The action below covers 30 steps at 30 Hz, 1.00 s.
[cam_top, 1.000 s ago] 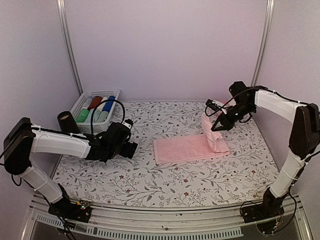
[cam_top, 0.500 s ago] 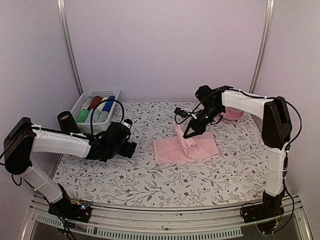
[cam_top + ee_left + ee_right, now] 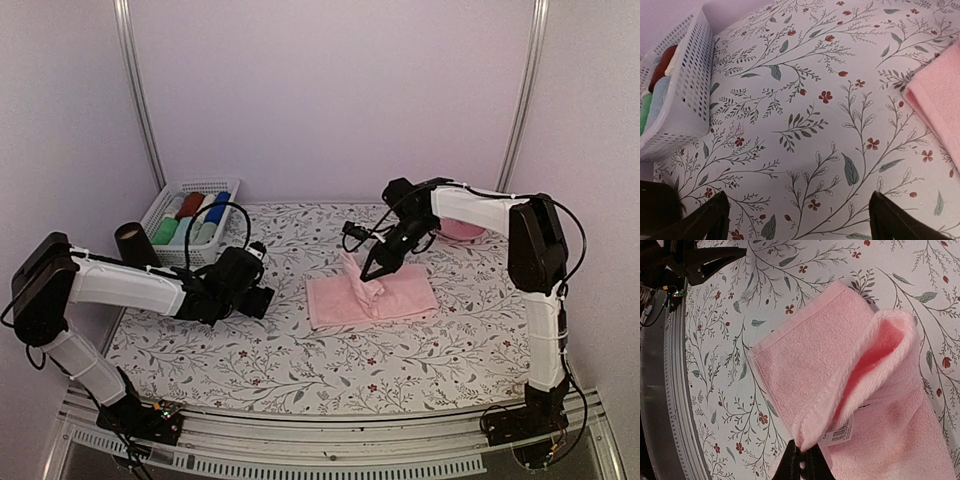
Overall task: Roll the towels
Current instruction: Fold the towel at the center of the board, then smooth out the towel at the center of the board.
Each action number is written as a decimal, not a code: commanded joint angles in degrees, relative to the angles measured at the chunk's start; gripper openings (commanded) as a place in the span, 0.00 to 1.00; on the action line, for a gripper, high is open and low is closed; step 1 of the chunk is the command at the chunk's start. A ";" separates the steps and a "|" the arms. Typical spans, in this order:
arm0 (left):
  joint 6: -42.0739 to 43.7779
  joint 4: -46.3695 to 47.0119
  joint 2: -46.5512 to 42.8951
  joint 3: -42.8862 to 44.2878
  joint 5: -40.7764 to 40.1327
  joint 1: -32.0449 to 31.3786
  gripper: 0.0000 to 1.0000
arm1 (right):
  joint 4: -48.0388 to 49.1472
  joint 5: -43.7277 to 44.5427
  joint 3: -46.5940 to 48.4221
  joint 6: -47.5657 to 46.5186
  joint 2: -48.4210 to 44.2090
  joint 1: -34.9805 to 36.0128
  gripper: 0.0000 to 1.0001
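Nearest the bottom edge of the top view, the floral worktop (image 3: 300, 370) lies bare in front of both arm bases. A little further in, at centre left, the left gripper (image 3: 262, 295) hangs low over the worktop, just left of the pink towel (image 3: 400, 298) and apart from it. Its dark fingers (image 3: 705, 220) stand wide apart in the lower corners of the left wrist view, with only printed leaves and flowers between them and nothing held.

The pink towel lies at the centre of the worktop, mostly flat. Its right part is folded back over itself, and a flap of it stands up near the middle. The right gripper (image 3: 372, 274) reaches in from the upper right and is clamped on that flap. In the right wrist view its fingers (image 3: 799, 466) are pressed together on the towel's hemmed edge at the bottom of the frame, the fold opens above them, and a white barcode label (image 3: 840, 432) shows just beside the pinch.

Further back, at upper left, a white slotted basket (image 3: 198, 182) holds rolled cloths side by side, among them the mint green towel (image 3: 165, 233), a red one, a white one and a blue one. A dark cylinder (image 3: 130, 242) stands just left of the basket. At the far right, a pink dish (image 3: 462, 230) shows partly behind the right arm.
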 commanded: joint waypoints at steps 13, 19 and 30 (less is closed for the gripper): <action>-0.22 1.45 1.45 0.90 2.83 0.46 0.97 | -5.12 -10.69 1.27 -9.35 -0.24 2.35 0.36; 1.71 2.39 0.05 4.43 4.77 -4.09 0.95 | -0.38 -7.53 -5.78 -8.89 -4.64 -2.99 0.29; -8.52 0.63 13.55 21.87 25.28 -2.98 0.93 | 8.99 1.50 -13.15 -5.12 -5.38 -12.19 0.25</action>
